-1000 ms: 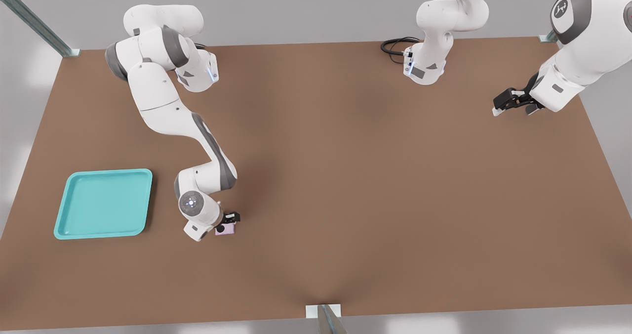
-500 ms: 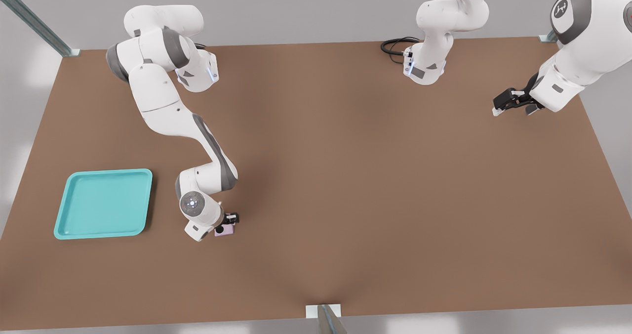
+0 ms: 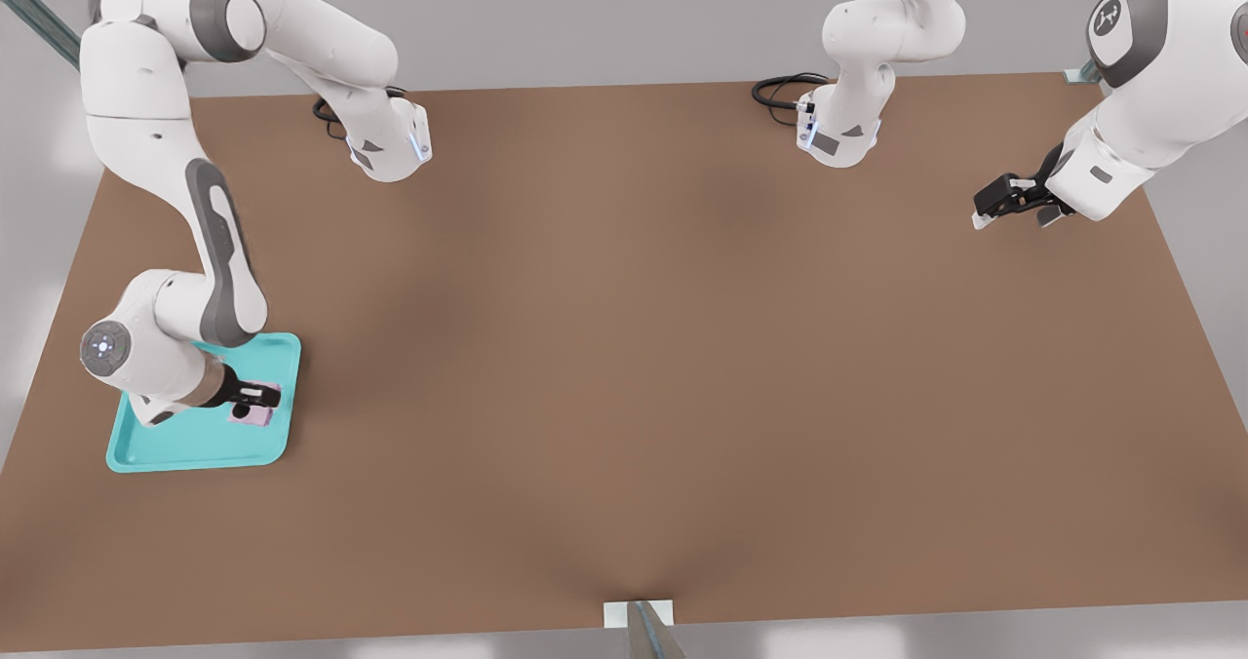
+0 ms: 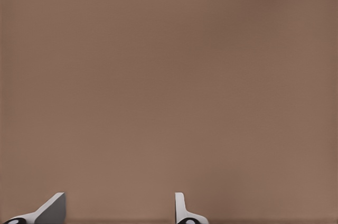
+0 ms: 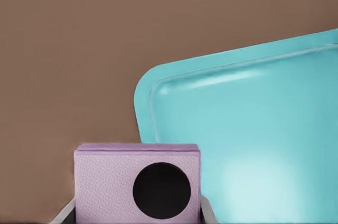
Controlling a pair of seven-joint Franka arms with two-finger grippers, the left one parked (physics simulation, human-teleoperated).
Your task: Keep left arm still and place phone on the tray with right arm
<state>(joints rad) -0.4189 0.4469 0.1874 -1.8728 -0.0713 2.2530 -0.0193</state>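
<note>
Front view, pincer (image 3: 255, 398) gripping phone (image 3: 250, 415) over tray (image 3: 175, 445), no legible writing

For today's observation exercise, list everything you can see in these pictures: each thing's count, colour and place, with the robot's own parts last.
Tray: one, turquoise, on the table near the front view's left edge.
Phone: one, pale pink-lilac, over the tray's right part, between the gripper's fingers.
Table: one, brown, under everything.
Cables: black, by the arm bases at the table's far edge.
Right arm: one, white and grey, reaching over the tray.
Gripper: one, black, shut on the phone above the tray.
</note>
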